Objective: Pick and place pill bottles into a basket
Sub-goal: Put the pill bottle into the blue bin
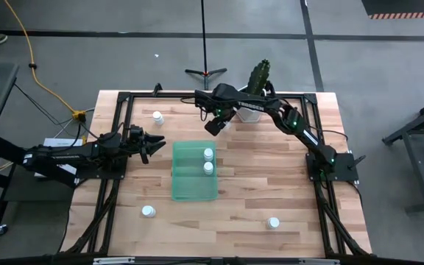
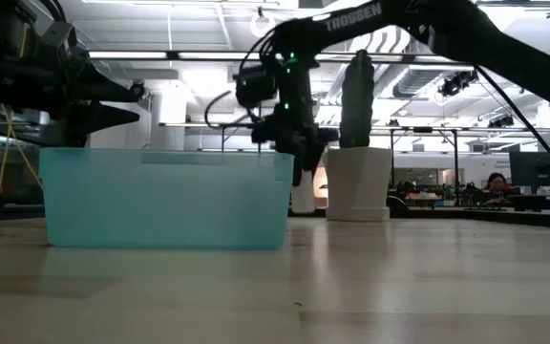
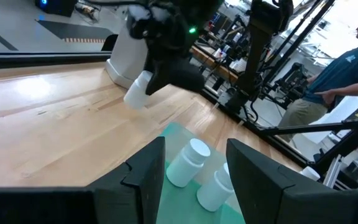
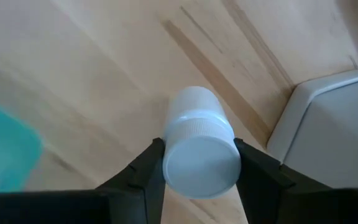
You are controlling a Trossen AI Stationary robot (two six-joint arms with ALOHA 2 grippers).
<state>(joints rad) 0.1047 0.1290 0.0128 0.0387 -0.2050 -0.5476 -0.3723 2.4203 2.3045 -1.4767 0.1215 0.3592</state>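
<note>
The green basket (image 1: pixel 193 177) stands mid-table with two white pill bottles (image 1: pixel 208 154) (image 1: pixel 208 168) standing in it; they also show in the left wrist view (image 3: pixel 188 163). My right gripper (image 1: pixel 216 125) is beyond the basket's far right corner, shut on another pill bottle (image 4: pixel 197 124). My left gripper (image 1: pixel 157 141) hangs open and empty just left of the basket, its fingers (image 3: pixel 148 177) pointing at it. Three more bottles stand on the table: far left (image 1: pixel 157 116), near left (image 1: pixel 148 211), near right (image 1: pixel 273 222). My right gripper pinches the bottle's cap end (image 4: pixel 201 158) between its two fingers (image 4: pixel 148 171), one on each side of the cap. The fingers come from above, slanting down. The bottle hangs tilted below them (image 3: pixel 138 90), bottom end low over the wood; whether it touches the table I cannot tell.
A white hexagonal pot with a cactus (image 1: pixel 258 92) stands at the far edge, close behind my right gripper, and shows in the right wrist view (image 4: pixel 328 124). A black frame (image 1: pixel 124 99) runs round the tabletop. A person (image 3: pixel 347 68) stands beyond the table.
</note>
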